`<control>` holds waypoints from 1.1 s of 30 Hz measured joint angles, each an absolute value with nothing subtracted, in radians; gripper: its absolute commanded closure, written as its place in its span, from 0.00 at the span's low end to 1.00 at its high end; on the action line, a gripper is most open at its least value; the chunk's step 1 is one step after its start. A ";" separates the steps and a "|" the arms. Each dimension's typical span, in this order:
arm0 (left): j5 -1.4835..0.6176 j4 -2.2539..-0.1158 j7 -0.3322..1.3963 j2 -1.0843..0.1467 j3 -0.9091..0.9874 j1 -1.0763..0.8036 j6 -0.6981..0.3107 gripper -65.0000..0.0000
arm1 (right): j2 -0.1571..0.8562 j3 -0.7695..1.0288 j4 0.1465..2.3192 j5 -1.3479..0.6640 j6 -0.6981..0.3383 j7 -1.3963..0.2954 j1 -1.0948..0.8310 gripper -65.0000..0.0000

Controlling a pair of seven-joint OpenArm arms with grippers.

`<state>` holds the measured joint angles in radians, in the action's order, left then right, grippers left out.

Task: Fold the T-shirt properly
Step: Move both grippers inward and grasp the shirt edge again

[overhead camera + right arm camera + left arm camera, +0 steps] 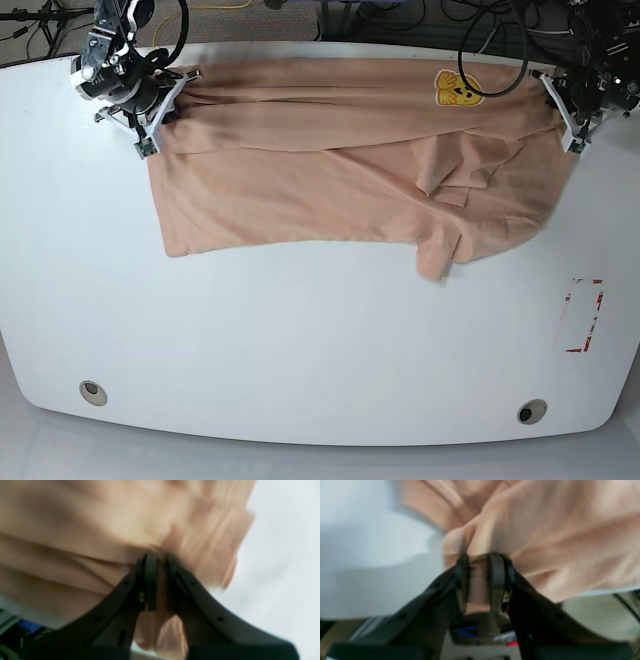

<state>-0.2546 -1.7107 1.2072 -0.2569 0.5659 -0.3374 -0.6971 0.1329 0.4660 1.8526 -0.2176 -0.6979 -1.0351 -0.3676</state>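
Grippers pinched opposite far corners of the peach T-shirt (330, 170) spread on the white counter (300, 340), the left gripper (480, 562) and right gripper (160, 557) each clamped on fabric, probably to drag that edge nearward.

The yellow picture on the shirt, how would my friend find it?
Find the big white table, then the peach T-shirt spread along its far side. Near the shirt's far edge, toward the left gripper, sits the small yellow emblem, the only bright patch on plain cloth.
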 measured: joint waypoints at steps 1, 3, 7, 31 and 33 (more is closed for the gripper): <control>-0.257 -1.705 1.202 -0.260 0.566 -0.336 -0.698 0.83 | 0.134 0.469 1.840 -0.216 -0.700 -1.005 -0.363 0.92; -0.270 -1.685 1.201 -0.268 0.561 -0.318 -0.698 0.83 | 0.136 0.470 1.810 -0.207 -0.700 -0.961 -0.349 0.92; -0.235 -1.671 1.212 -0.278 0.493 -0.268 -0.698 0.83 | 0.165 0.465 1.737 -0.187 -0.704 -0.898 -0.310 0.92; -0.235 -1.655 1.221 -0.259 0.301 -0.091 -0.697 0.68 | 0.297 0.465 1.713 -0.137 -0.700 -1.017 -0.163 0.58; -0.236 -1.657 1.245 -0.259 0.301 -0.086 -0.697 0.68 | 0.297 0.466 1.756 -0.141 -0.700 -1.027 -0.159 0.51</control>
<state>-0.2359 -1.6566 1.2449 -0.2588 0.3012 -0.0860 -0.6971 0.2966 0.4656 1.7557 -0.1410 -0.6998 -1.0267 -0.1589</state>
